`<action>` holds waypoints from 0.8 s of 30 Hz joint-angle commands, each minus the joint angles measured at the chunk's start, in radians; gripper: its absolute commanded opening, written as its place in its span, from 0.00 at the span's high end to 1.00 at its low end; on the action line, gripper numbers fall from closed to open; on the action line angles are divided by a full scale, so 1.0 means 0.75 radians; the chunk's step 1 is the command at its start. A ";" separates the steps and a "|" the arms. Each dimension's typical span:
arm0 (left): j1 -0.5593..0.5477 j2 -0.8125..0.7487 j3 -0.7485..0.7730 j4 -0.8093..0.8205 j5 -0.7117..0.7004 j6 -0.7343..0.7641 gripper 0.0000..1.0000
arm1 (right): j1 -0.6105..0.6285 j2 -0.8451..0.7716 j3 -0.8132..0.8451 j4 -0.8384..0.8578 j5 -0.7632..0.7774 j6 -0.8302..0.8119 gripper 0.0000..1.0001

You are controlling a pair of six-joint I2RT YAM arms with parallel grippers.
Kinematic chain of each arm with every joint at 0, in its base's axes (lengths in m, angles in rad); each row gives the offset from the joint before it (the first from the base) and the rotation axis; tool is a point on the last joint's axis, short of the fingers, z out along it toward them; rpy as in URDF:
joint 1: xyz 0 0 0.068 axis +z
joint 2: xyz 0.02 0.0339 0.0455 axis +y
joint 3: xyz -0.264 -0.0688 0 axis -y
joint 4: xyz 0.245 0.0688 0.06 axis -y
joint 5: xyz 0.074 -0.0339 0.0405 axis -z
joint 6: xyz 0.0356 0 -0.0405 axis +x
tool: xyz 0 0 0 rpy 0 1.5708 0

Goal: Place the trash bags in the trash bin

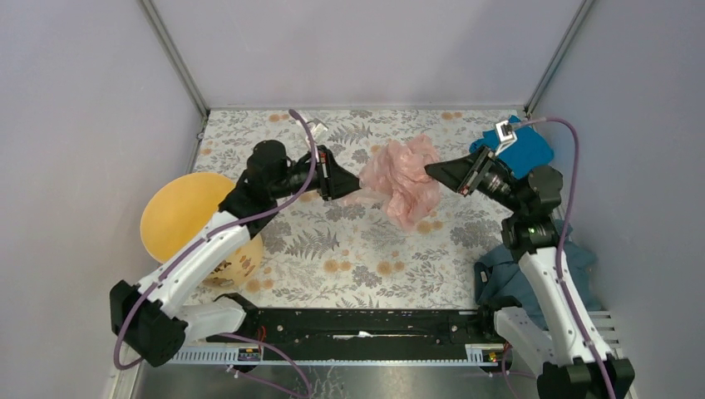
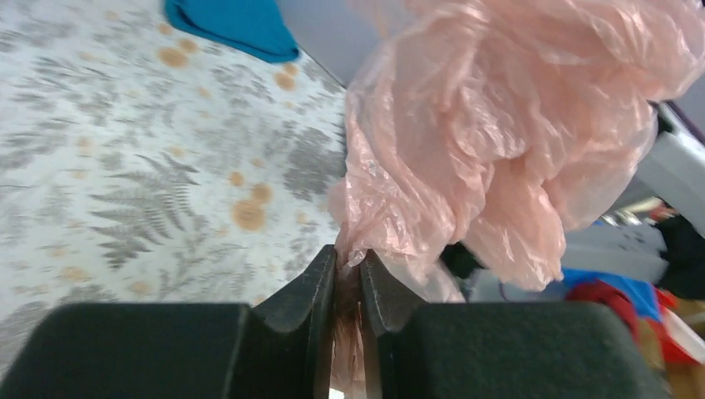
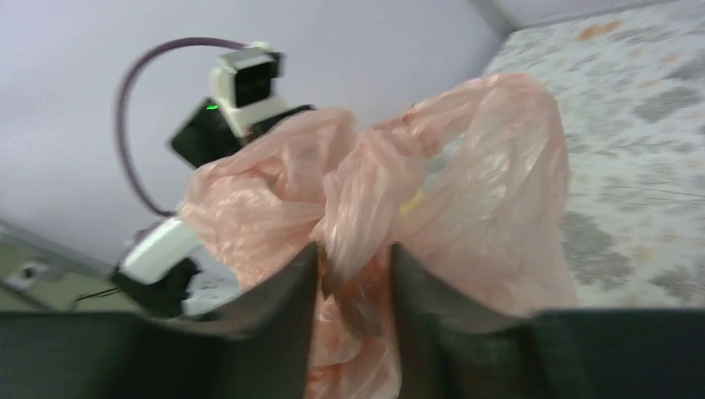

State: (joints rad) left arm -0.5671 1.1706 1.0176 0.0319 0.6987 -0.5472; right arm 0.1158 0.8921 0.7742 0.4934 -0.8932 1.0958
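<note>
Floral-print worktop (image 1: pixel 366 266) with plain grey walls (image 1: pixel 83 125) around it. The round yellow-orange plastic bin (image 1: pixel 187 216) sits at the left edge. The crumpled pale pink plastic film trash bag (image 1: pixel 407 179) is well to the right of the bin and outside it, strung between both arms. The left end effector (image 2: pixel 349 264), on the bin's side of the bag, is clenched on a pinch of film. The right end effector (image 3: pixel 357 266) is on the side away from the bin. Its fingers are slightly apart with film bunched in the gap, but that view's blurry, so I can't tell if it's gripping. A bright blue folded cloth (image 1: pixel 528 150) and a dark teal cloth (image 1: pixel 499 278) lie farther from the bin.
</note>
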 commanded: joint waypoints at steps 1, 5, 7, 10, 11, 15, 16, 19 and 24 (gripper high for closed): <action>0.005 -0.154 0.036 -0.115 -0.370 0.186 0.87 | -0.001 -0.155 0.044 -0.607 0.280 -0.675 0.49; 0.006 -0.232 0.004 -0.099 -0.478 0.219 0.97 | -0.001 -0.108 -0.080 -0.670 0.266 -0.717 0.33; 0.005 -0.250 -0.006 -0.097 -0.530 0.231 0.99 | -0.001 -0.071 -0.099 -0.730 0.286 -0.740 0.29; 0.005 -0.236 0.005 -0.112 -0.530 0.251 1.00 | -0.001 -0.032 -0.119 -0.758 0.318 -0.750 0.22; 0.005 -0.221 0.013 -0.119 -0.520 0.250 1.00 | -0.002 -0.015 -0.119 -0.760 0.313 -0.752 0.22; 0.005 -0.131 0.074 -0.176 -0.397 0.262 1.00 | 0.001 0.032 -0.098 -0.788 0.332 -0.793 0.19; 0.006 -0.119 0.080 -0.180 -0.355 0.266 1.00 | 0.000 0.038 -0.095 -0.786 0.364 -0.791 0.17; 0.004 -0.105 0.076 -0.166 -0.241 0.300 1.00 | 0.001 0.098 -0.047 -0.791 0.468 -0.714 0.12; -0.011 0.005 0.127 -0.271 -0.121 0.379 1.00 | 0.000 0.291 0.205 -0.995 0.724 -0.763 0.11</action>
State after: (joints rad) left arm -0.5659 1.1229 1.0351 -0.1455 0.5018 -0.3260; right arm 0.1158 1.0363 0.7811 -0.1726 -0.5098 0.5564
